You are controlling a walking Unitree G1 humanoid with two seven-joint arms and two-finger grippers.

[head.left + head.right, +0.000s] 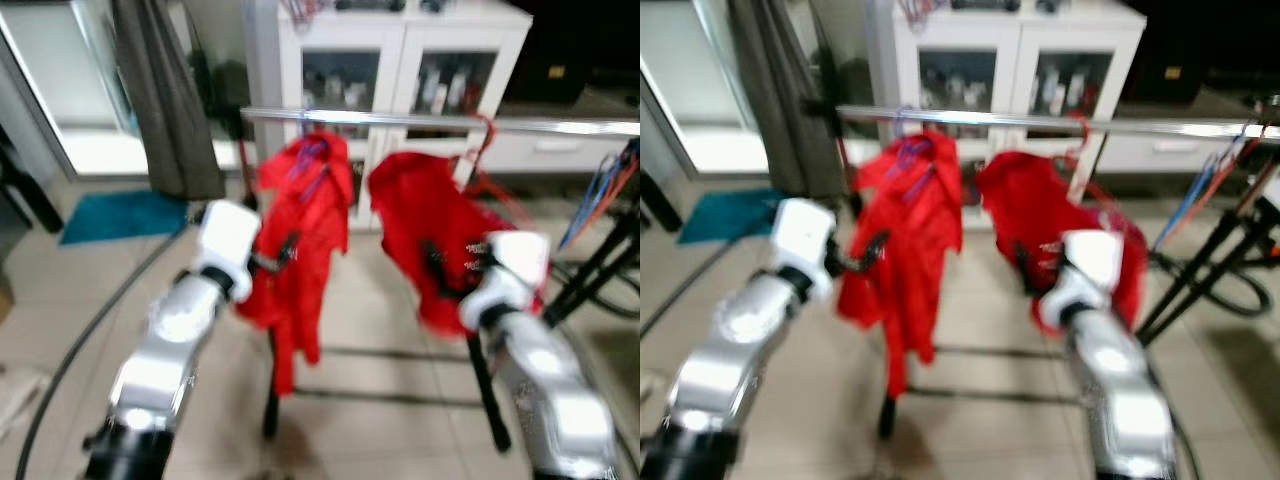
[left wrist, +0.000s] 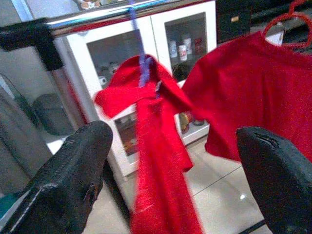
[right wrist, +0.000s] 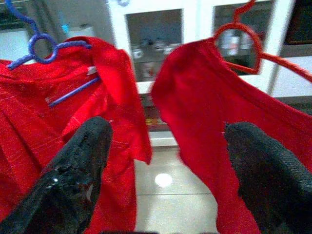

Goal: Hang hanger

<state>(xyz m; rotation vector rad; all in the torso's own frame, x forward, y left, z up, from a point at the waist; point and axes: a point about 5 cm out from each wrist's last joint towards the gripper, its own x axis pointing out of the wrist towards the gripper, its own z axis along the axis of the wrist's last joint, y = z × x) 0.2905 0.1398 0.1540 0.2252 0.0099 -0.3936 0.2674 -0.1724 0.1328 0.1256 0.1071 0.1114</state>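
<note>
At centre-left of the head view, the left gripper (image 1: 285, 250) has its black fingers spread wide, holding nothing, just before the red garment on the blue plastic hanger (image 3: 39, 48), hooked over the chrome rail (image 1: 440, 122). Right of centre, the red garment on the red hanger (image 3: 243, 41) hangs tilted there too; the right gripper (image 1: 450, 262) gapes empty before it. Both hangers look hung, so only withdrawing seems left.

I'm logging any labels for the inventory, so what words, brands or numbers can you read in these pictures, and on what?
None can be read.
Bottles in the white cabinet: labels too small and blurred.
Small yellow patch on the dark unit: maybe a sticker, unreadable.
Red garment on the blue hanger: a small tag at its collar, no legible text.
Red garment on the red hanger: no print visible.
</note>
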